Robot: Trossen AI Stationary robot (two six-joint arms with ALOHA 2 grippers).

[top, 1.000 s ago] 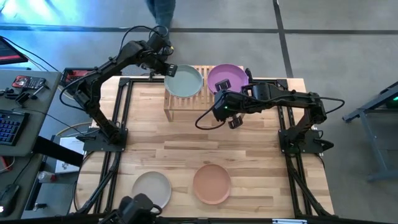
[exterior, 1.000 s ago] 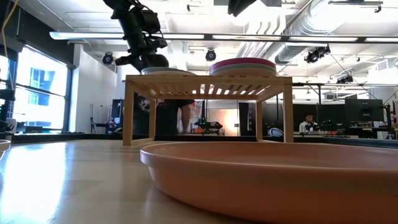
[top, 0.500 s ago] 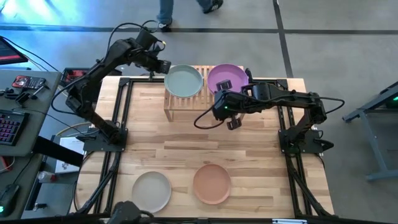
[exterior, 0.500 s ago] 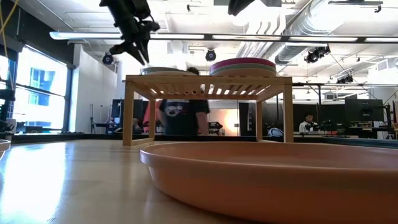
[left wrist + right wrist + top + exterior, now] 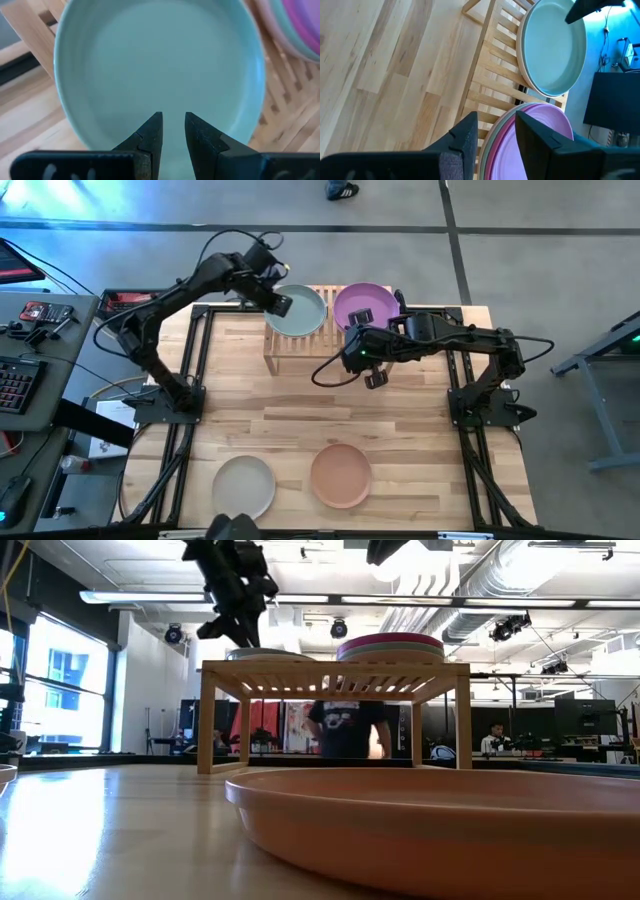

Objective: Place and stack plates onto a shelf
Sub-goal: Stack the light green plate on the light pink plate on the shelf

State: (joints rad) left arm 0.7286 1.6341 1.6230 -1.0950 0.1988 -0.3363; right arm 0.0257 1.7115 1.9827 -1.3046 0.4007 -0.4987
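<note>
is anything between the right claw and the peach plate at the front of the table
Nothing visible. The right claw hangs just in front of the shelf, and only bare table lies between it and the peach plate.

Grey-teal plate [image 5: 297, 311] and purple plate [image 5: 364, 304] on light-wood slatted shelf [image 5: 282, 347]; peach plate [image 5: 340, 474] and beige plate [image 5: 243, 485] on pale striped-grain worktop [image 5: 330, 410]; black pincers.

We see a light-wood table [image 5: 300, 410] w/ the slatted shelf [image 5: 290, 348] standing at its far edge, near the middle. On the shelf: grey-teal plate [image 5: 297, 311] left, purple-topped stack [image 5: 362, 304] right. Near the front edge lie a beige plate [image 5: 243, 485] & a terracotta plate [image 5: 340, 475], side by side, apart.
</note>
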